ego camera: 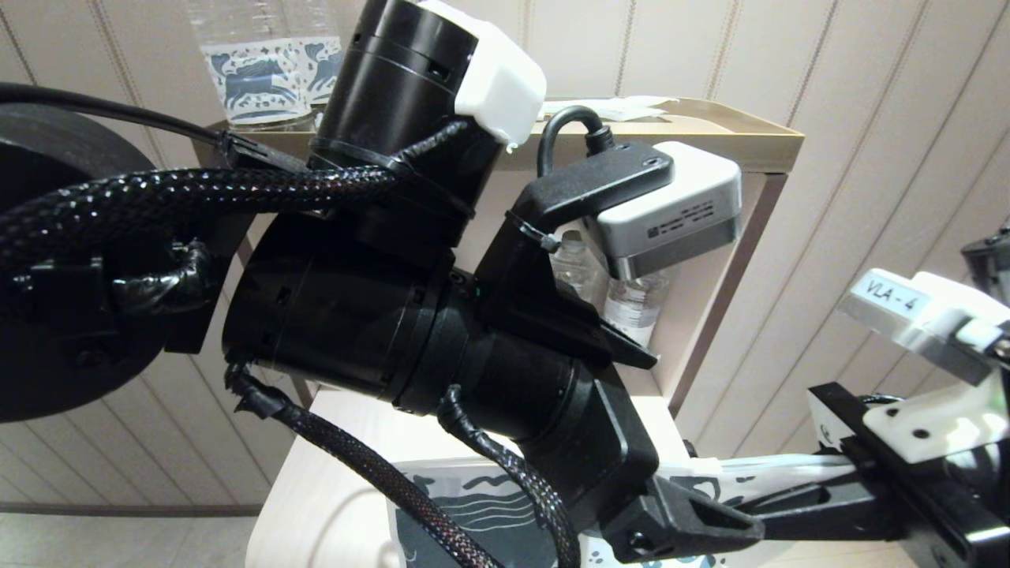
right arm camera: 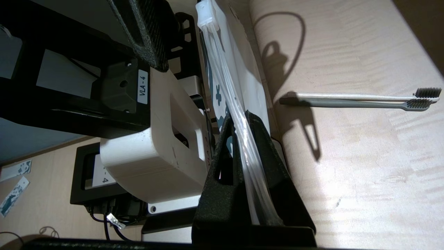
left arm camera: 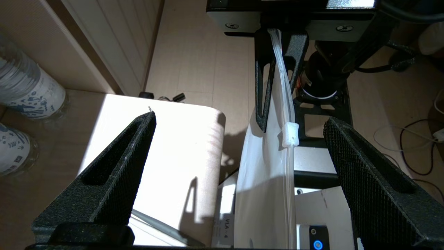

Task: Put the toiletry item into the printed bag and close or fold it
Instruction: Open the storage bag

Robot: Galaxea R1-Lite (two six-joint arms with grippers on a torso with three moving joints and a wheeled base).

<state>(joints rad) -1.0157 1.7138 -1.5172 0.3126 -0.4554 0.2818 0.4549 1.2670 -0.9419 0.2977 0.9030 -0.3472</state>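
Note:
The printed bag (left arm camera: 263,180) hangs on edge off the table's side, and its blue print (ego camera: 473,505) shows low in the head view. My right gripper (right arm camera: 241,118) is shut on the bag's clear zip strip (right arm camera: 225,80). My left gripper (left arm camera: 240,118) is open, with its fingers (left arm camera: 114,177) standing on either side of the hanging bag and touching nothing. The white zip slider (left arm camera: 290,134) sits on the strip between them. Two toothbrushes lie flat on the pale table (right arm camera: 364,180), apart from the bag, with their bristle heads (right arm camera: 428,92) pointing away.
Clear bottles with blue horse labels (ego camera: 260,71) stand on a gold-edged shelf (ego camera: 710,134), and they also show as bottles (left arm camera: 27,90) beside the table. Smaller bottles (ego camera: 631,308) sit under the shelf. Cables (left arm camera: 416,146) lie on the floor.

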